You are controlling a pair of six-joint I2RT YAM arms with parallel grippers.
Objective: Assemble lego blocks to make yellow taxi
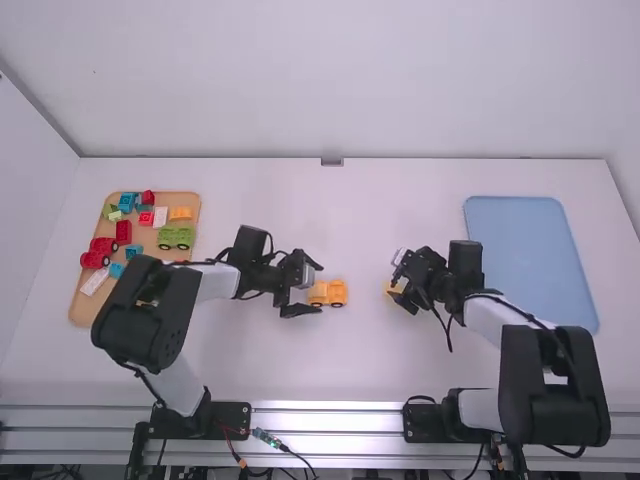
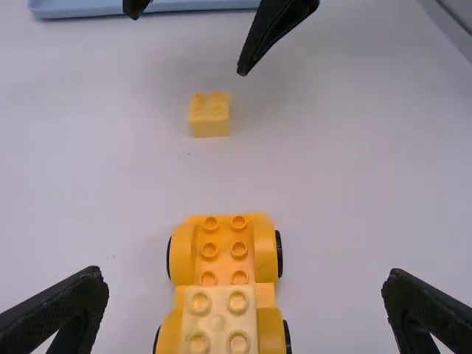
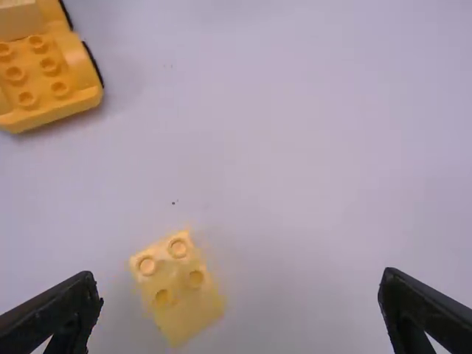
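Note:
My left gripper is open around the rear of the yellow car base on the table. In the left wrist view, the left gripper has its fingers on either side of the wheeled car base, which carries a paler yellow block. A small yellow brick lies right of the car, beneath my right gripper. In the right wrist view the right gripper is wide open, with the studded yellow brick between its fingers but untouched, nearer one finger.
On the left a wooden tray holds several coloured blocks, among them green and red wheeled bases. A blue tray lies at the right, beside the right arm.

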